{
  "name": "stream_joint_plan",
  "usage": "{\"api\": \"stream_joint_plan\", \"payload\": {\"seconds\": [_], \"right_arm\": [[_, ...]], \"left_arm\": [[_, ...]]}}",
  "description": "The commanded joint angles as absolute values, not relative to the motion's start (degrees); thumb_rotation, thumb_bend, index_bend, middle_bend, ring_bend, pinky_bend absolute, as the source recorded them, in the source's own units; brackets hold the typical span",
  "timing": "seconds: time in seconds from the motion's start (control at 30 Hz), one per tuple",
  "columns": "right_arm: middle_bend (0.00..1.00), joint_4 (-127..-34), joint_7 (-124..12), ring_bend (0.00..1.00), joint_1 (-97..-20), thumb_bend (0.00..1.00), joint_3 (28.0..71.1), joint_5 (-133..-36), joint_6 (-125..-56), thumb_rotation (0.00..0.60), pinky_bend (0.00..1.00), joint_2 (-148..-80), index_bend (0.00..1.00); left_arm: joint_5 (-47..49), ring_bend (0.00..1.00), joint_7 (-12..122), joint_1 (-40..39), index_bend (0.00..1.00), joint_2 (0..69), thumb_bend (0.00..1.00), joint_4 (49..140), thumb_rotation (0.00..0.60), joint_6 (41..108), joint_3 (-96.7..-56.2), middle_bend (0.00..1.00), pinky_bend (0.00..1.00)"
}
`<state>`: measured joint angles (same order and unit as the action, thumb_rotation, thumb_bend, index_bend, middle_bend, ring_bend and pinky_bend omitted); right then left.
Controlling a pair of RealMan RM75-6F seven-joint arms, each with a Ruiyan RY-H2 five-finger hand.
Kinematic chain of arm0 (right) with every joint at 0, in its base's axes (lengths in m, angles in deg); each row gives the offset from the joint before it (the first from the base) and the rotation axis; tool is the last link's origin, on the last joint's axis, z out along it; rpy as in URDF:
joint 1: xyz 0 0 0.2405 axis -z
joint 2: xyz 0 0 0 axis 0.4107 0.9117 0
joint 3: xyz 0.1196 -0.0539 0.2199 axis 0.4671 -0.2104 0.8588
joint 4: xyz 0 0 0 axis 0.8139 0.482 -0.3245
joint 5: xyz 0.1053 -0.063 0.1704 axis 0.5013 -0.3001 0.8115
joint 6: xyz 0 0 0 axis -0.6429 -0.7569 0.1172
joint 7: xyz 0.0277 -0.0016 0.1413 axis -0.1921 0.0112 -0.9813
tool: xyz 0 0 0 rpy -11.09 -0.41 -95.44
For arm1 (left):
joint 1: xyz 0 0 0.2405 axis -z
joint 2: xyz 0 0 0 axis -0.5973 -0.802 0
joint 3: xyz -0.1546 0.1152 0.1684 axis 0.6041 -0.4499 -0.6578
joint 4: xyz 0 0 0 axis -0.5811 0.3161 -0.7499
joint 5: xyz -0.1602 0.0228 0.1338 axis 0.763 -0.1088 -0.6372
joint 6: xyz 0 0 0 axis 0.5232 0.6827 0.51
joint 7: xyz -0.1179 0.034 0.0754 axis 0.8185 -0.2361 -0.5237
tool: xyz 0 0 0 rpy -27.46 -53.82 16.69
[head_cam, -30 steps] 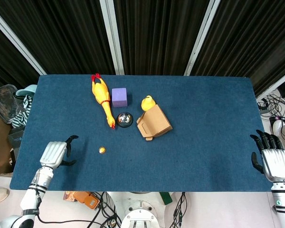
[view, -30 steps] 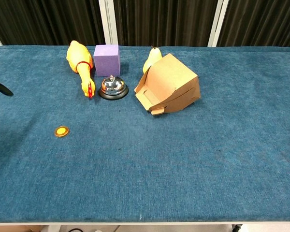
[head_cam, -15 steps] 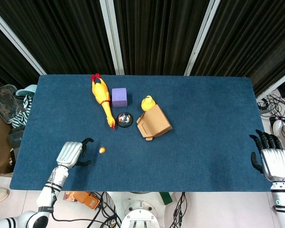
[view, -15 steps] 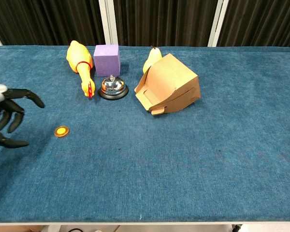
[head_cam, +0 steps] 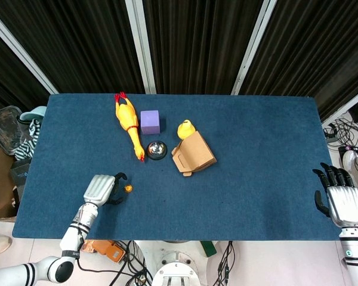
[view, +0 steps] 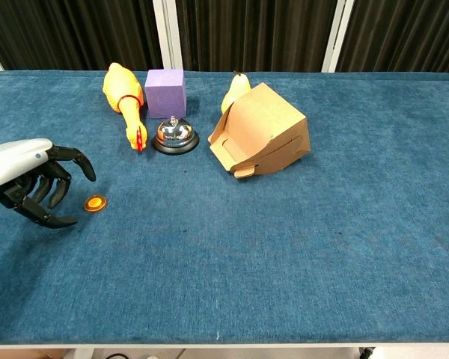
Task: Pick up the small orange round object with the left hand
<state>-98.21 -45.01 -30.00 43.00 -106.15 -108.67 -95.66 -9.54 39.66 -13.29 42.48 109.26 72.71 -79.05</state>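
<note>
The small orange round object (head_cam: 128, 189) (view: 96, 203) lies flat on the blue table near its front left. My left hand (head_cam: 103, 189) (view: 31, 180) hovers just left of it, fingers spread and curved toward it, fingertips close to the disc but apart from it. It holds nothing. My right hand (head_cam: 342, 201) hovers at the table's front right edge with fingers apart and empty; only the head view shows it.
A rubber chicken (head_cam: 129, 124), a purple cube (head_cam: 150, 121), a metal call bell (head_cam: 157, 149), a cardboard box (head_cam: 193, 153) and a yellow pear-like toy (head_cam: 185, 128) sit behind the disc. Bins (head_cam: 12, 140) stand off the table's left edge.
My left hand has moved rightward across the table toward the orange disc, from well left of it to right beside it. The right hand has stayed put.
</note>
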Motion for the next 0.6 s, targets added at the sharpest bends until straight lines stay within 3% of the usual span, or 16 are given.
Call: {"api": "stream_joint_plan", "payload": {"seconds": [0.03, 0.6], "right_arm": [[0.16, -98.22, -45.03, 0.17, -30.01, 0.69, 43.02, -106.1, -108.68, 0.6, 0.16, -95.67, 0.27], [0.16, -98.24, -44.67, 0.17, -30.11, 0.69, 43.04, -105.93, -108.58, 0.6, 0.16, -95.88, 0.27]], "left_arm": [[-9.4, 0.72, 39.66, -13.12, 0.37, 42.64, 0.16, 109.26, 0.6, 72.77, -79.0, 0.71, 0.8], [-7.7, 0.72, 40.39, -11.53, 0.41, 44.37, 0.2, 107.29, 0.6, 71.36, -78.87, 0.71, 0.8]]}}
